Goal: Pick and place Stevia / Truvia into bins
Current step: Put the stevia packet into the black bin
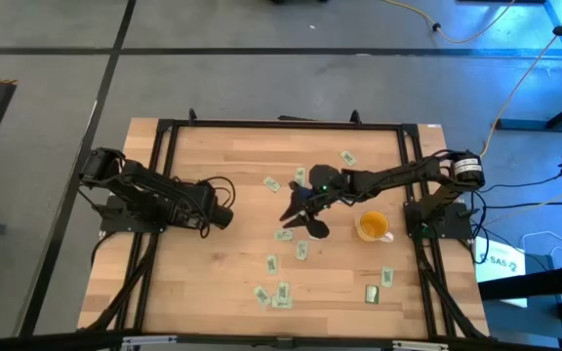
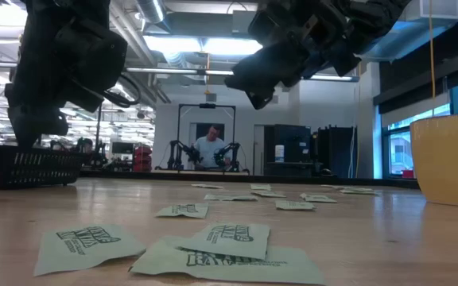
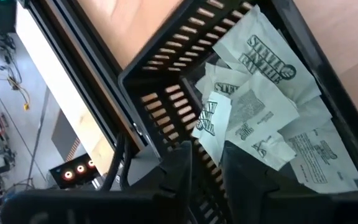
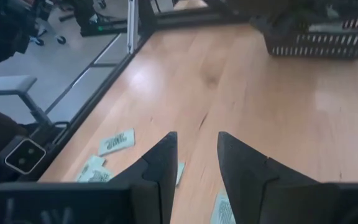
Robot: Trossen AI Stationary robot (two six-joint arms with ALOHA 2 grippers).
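Note:
The bin (image 3: 166,68) is a black slotted basket at the table's left. Several pale green and white Stevia sachets (image 3: 260,118) lie heaped in it. My left gripper (image 3: 205,155) hangs over its near wall, pointing steeply down, open by a narrow gap, with nothing between the fingers. One sachet's end (image 3: 211,127) lies just beyond the tips. My right gripper (image 4: 194,155) is open and bare above the table's middle (image 1: 296,210). Loose sachets (image 1: 272,263) lie flat on the wood around and below it.
A yellow cup (image 1: 373,226) stands to the right of my right gripper. More sachets lie near the front edge (image 1: 282,292) and at the far right (image 1: 347,157). A black frame (image 1: 281,124) borders the table. A person sits far behind the table (image 2: 211,147).

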